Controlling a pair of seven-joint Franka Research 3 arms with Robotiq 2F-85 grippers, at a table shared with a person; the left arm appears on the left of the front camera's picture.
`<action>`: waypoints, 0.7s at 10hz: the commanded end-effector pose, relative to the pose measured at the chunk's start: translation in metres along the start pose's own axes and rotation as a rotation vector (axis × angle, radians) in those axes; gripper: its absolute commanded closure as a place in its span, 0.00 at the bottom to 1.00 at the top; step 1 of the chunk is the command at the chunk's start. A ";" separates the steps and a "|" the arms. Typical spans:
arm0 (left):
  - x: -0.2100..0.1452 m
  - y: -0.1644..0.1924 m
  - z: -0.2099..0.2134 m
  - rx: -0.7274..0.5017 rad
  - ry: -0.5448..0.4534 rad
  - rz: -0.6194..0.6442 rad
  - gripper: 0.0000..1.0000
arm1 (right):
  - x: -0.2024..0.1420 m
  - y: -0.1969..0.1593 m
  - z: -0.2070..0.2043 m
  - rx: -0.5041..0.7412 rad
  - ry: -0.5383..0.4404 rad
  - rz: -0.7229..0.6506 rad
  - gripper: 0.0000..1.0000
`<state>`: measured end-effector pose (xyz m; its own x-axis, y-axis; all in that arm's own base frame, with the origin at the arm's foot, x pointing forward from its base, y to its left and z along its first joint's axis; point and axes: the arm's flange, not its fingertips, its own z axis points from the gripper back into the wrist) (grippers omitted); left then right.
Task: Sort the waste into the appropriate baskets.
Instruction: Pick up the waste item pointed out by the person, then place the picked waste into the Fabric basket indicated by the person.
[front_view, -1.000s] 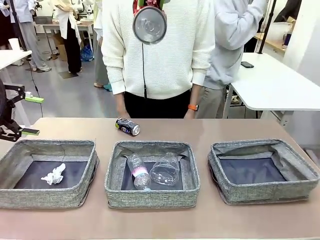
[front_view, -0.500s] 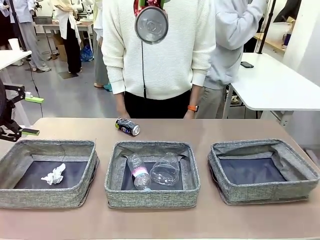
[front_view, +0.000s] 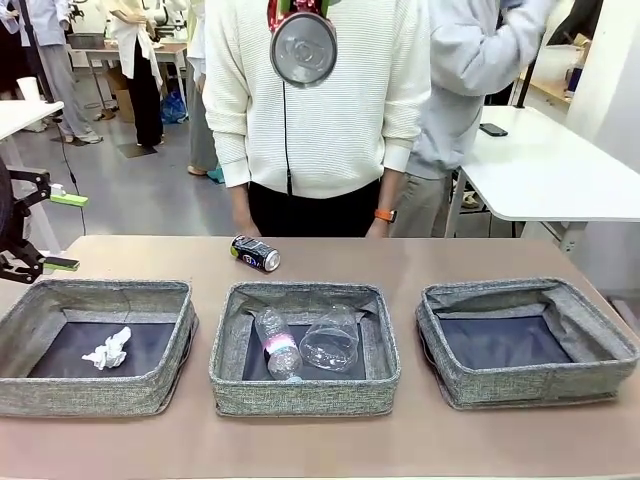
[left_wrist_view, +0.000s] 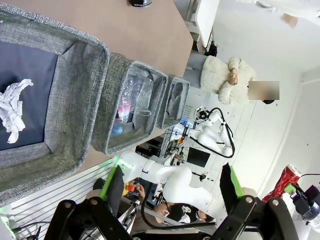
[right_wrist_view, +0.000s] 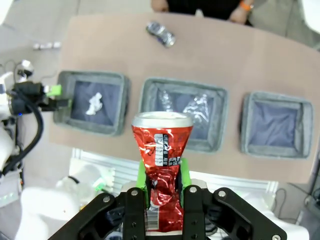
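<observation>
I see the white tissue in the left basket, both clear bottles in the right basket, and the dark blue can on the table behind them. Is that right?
One thing is wrong: the front view shows the labelled bottle and the crushed bottle in the middle basket, not the right one. The rest stands.

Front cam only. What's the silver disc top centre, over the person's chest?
Observer: One end of a crushed red can; the right wrist view shows its red side, pinched in at the waist.
Operator: Held or falling?
Observer: Held. The right hand is shut on it, high above the table.
Operator: Left hand carrying anything?
Observer: No. In the left wrist view the left hand is open with nothing in it.
</observation>
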<state>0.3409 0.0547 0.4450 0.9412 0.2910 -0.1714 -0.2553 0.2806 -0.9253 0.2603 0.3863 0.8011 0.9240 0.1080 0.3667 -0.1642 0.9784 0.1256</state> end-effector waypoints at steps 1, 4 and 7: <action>-0.002 0.000 0.001 -0.005 0.007 -0.019 0.00 | -0.002 -0.001 0.001 0.009 -0.004 -0.017 0.73; -0.002 0.000 0.001 -0.005 0.007 -0.019 0.00 | -0.002 -0.001 0.001 0.009 -0.004 -0.017 0.73; -0.002 0.000 0.001 -0.005 0.007 -0.019 0.00 | -0.002 -0.001 0.001 0.009 -0.004 -0.017 0.73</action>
<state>0.3409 0.0547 0.4450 0.9412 0.2910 -0.1714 -0.2552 0.2806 -0.9253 0.2600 0.3862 0.8013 0.9240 0.1087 0.3667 -0.1651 0.9782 0.1262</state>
